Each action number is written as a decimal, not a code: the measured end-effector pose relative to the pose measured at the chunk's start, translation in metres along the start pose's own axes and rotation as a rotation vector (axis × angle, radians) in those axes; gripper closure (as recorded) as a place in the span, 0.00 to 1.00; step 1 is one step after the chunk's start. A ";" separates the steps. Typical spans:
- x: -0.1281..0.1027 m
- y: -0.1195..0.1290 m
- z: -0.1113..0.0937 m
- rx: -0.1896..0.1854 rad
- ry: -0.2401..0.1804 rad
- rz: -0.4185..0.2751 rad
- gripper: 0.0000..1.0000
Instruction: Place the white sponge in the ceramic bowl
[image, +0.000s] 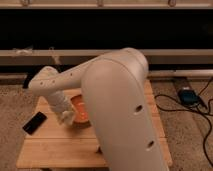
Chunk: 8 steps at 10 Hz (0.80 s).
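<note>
My gripper (64, 114) is at the end of the white arm, over the left part of the wooden board. It is shut on the white sponge (65, 118), a cream-white block held at the left rim of the ceramic bowl (80, 108). The bowl is shallow and orange-brown; its right part is hidden behind my arm's large upper link. The sponge is at the rim, not down in the bowl.
A flat black phone (34, 123) lies at the board's left edge, left of the gripper. The wooden board (55, 147) rests on speckled floor. My bulky arm (122, 115) covers the board's middle and right. A dark box with cables (187, 96) lies right.
</note>
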 end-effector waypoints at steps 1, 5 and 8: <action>0.003 -0.025 -0.003 -0.021 -0.031 0.075 1.00; -0.016 -0.077 -0.007 -0.098 -0.142 0.303 0.70; -0.049 -0.070 -0.005 -0.124 -0.152 0.315 0.40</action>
